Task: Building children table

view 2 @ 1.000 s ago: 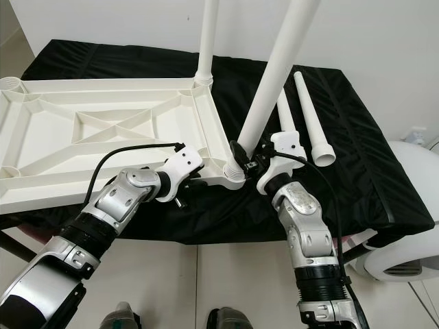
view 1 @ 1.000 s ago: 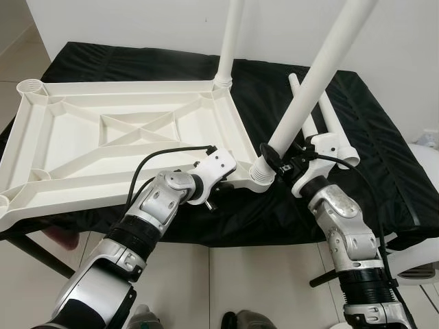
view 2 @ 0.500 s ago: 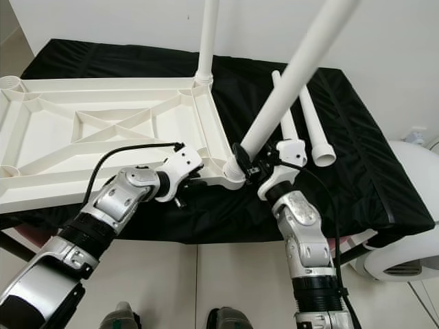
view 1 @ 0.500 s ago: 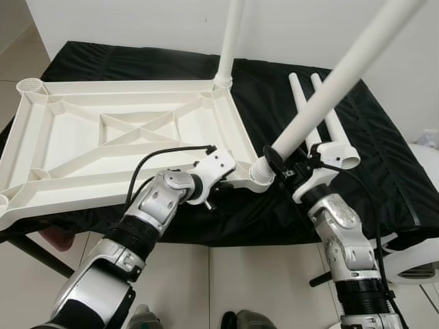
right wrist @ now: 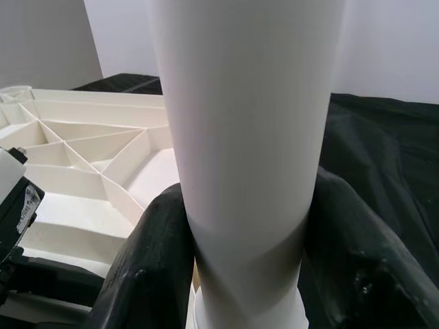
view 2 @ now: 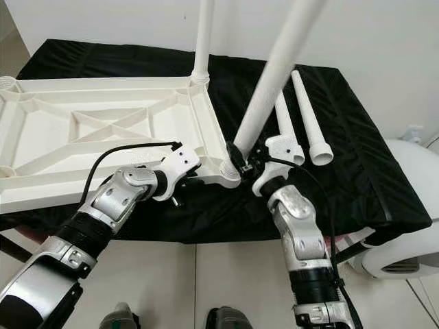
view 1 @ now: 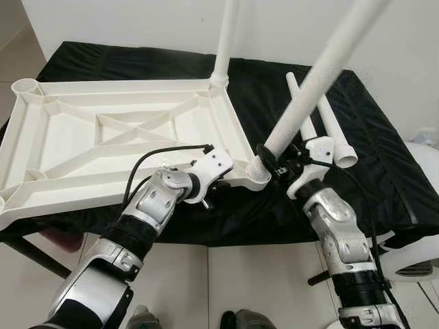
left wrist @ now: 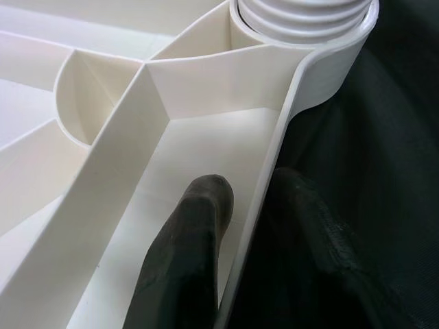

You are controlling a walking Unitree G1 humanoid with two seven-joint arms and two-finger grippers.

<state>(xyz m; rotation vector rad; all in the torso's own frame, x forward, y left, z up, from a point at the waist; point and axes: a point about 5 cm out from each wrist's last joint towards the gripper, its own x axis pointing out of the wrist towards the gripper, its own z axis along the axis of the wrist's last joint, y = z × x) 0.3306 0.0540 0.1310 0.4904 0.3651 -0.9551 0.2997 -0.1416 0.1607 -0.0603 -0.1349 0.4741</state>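
At the tabletop's (view 1: 123, 137) near corner, the right gripper (view 1: 282, 164) pinches the leg (view 1: 312, 86) low, near its threaded end; stiff, light, smooth plastic, likely to lever if held higher; the left gripper (left wrist: 247, 205) pinches the rim (left wrist: 264, 205).

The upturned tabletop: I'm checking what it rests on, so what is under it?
Black cloth spreads out from under the tabletop on all visible sides. Whatever supports the cloth beneath is only partly covered: dark legs show below it.

Held leg (view 1: 322, 72): upper end cut off by the frame's top edge.
Fitted leg (view 1: 226, 34): top also cut off.
Tabletop (view 1: 103, 137): near-left corner runs past the edge.
Left gripper (left wrist: 240, 226): outer finger dim against black cloth (left wrist: 370, 171).
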